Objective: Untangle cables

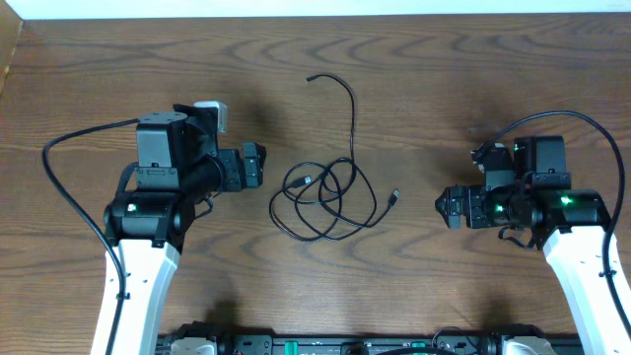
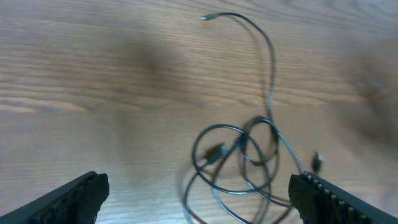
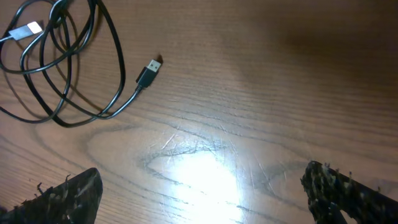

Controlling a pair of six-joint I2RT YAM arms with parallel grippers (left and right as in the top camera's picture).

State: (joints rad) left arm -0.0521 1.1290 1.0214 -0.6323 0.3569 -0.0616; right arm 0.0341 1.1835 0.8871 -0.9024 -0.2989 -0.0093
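Note:
The cables [image 1: 325, 197] lie as a tangle of thin dark loops in the middle of the wooden table. One strand runs up to a small plug [image 1: 311, 78], and another plug [image 1: 395, 196] lies at the tangle's right. My left gripper [image 1: 264, 166] is open just left of the loops, apart from them. In the left wrist view the coil [image 2: 239, 158] lies ahead between the wide-apart fingers [image 2: 74, 196]. My right gripper [image 1: 440, 207] is open to the right of the tangle, holding nothing. The right wrist view has the loops [image 3: 62, 68] and a USB plug [image 3: 147, 73] at upper left.
The wooden table [image 1: 444, 79] has its pale back edge along the top of the overhead view. Thick black leads [image 1: 74, 197] hang off both arms. A bright glare patch [image 3: 199, 168] lies on the wood under the right gripper [image 3: 202, 180].

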